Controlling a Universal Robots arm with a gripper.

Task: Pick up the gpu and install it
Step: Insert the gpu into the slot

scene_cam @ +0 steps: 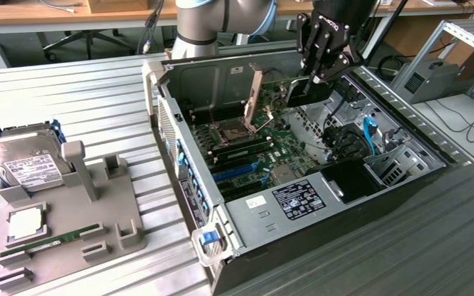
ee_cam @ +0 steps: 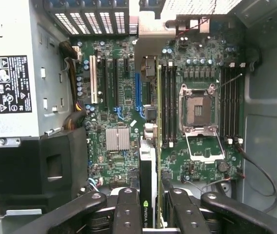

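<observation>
The gpu [scene_cam: 310, 94] is a thin dark card that hangs above the open computer case [scene_cam: 220, 246], over the far part of the motherboard [scene_cam: 282, 151]. My gripper [scene_cam: 323, 73] is shut on its upper edge. In the wrist view the gpu [ee_cam: 147, 165] shows edge-on, with a green logo and a silver bracket end, between my two black fingers [ee_cam: 128, 209]. The gripper [ee_cam: 150, 217] holds it over the board, roughly in line with the blue expansion slot [ee_cam: 138, 92]. The card touches no slot.
Black and white expansion slots [ee_cam: 114, 83] lie beside the blue one. The open CPU socket [ee_cam: 197, 109] and the power supply [ee_cam: 11, 83] flank them. In the exterior view's left, a grey holder [scene_cam: 64, 228] carries a hard drive [scene_cam: 27, 163] and a green memory stick [scene_cam: 52, 240].
</observation>
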